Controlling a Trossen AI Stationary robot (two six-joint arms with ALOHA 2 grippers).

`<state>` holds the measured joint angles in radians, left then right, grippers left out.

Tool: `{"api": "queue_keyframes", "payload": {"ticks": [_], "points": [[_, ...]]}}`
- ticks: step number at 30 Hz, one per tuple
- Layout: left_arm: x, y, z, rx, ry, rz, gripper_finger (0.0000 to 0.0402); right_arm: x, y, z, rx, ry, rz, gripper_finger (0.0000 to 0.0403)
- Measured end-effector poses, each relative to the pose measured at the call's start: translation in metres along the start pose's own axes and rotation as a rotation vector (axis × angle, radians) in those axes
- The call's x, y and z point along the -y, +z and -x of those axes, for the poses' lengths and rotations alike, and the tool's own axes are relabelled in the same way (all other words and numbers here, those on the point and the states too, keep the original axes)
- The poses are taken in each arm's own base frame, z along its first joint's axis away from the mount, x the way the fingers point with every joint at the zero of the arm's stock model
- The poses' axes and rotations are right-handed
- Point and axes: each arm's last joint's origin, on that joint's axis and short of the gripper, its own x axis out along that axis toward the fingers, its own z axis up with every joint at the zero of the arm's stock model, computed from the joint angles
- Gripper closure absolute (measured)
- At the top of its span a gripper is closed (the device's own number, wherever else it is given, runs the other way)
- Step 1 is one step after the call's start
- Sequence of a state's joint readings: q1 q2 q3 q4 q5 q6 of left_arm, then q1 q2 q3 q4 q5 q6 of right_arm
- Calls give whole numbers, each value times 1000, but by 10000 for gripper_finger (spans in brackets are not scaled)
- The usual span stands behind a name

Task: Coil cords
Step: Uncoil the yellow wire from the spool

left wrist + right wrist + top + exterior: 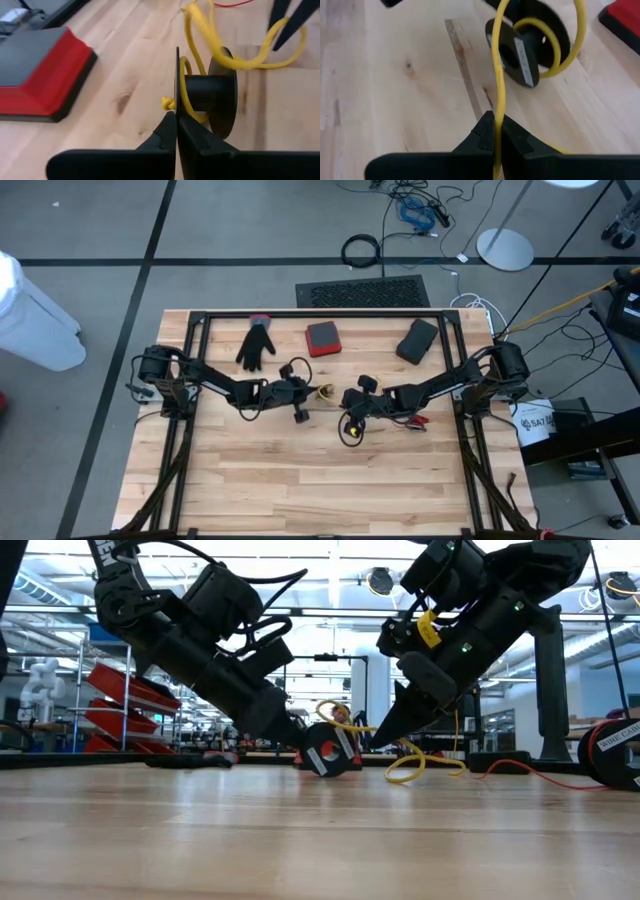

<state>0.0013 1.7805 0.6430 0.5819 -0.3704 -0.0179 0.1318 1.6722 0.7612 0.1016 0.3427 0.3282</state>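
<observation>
Left gripper [176, 131] pinched tight on the thin flange of the black spool [210, 95], mid-table. Right gripper [495, 131] clamped on the yellow cord [498, 80], just beside that spool, loose loops trailing off toward the right. Best bet: hold spool dead steady, feed cord with light tension round the hub, avoid snagging the flange. Red block [35, 70] sitting nearby, not touching

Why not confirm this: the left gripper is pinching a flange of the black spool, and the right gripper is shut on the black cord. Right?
One thing is wrong: the cord. The right wrist view shows the right gripper shut on the yellow cord, not a black one. The left gripper does pinch a flange of the black spool.
</observation>
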Motion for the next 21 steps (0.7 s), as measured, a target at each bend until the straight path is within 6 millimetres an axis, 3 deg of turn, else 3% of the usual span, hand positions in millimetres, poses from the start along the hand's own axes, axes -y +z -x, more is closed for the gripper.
{"api": "queue_keyframes", "payload": {"ticks": [7, 21], "points": [[-3, 3, 2, 5, 72, -82, 400, 5, 1, 13, -24, -63, -6, 392], [-9, 59, 50, 113, 271, -355, 401, 10, 8, 63, 0, -172, -24, 257]]}}
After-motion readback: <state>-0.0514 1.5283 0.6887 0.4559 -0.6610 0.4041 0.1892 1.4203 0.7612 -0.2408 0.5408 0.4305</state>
